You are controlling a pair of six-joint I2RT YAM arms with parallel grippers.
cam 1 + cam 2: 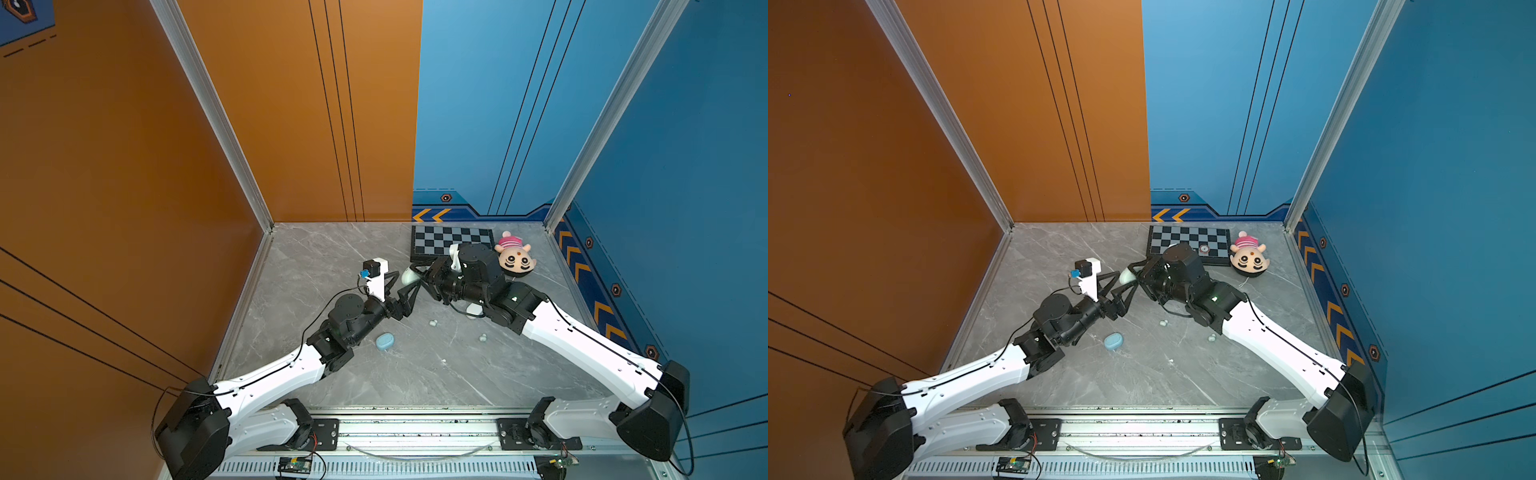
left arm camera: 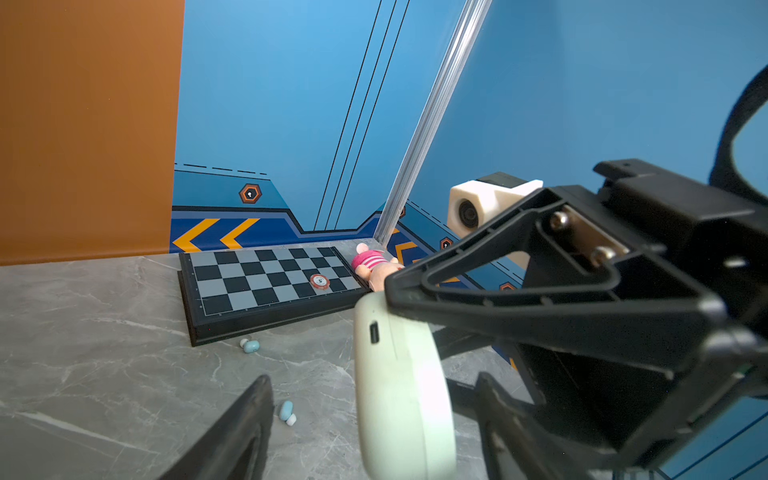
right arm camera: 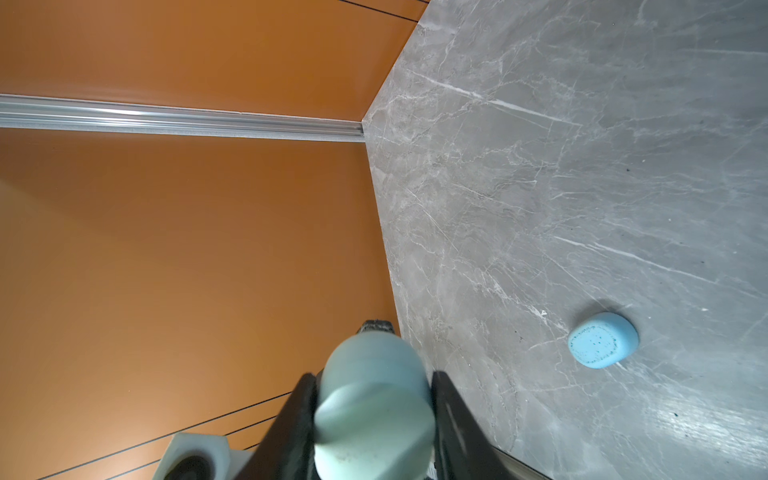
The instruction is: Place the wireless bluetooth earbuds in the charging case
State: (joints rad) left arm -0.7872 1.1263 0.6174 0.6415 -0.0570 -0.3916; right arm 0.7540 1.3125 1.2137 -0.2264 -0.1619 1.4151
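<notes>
Grey marble table (image 1: 415, 374) — right gripper (image 3: 374, 419) pinches mint case (image 3: 374, 365), left gripper (image 1: 1128, 280) spread.

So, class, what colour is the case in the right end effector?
Pale mint green; the case shows best in the right wrist view.

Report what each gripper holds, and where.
Right gripper clamps the mint charging case by its two opposite sides. Left gripper stands open around it, holding nothing.

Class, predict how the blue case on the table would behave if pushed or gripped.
The blue case looks like hard plastic, so probably rigid. It lies flat, so likely slides rather than rolls. Its smooth rounded sides may slip from a pinch.
</notes>
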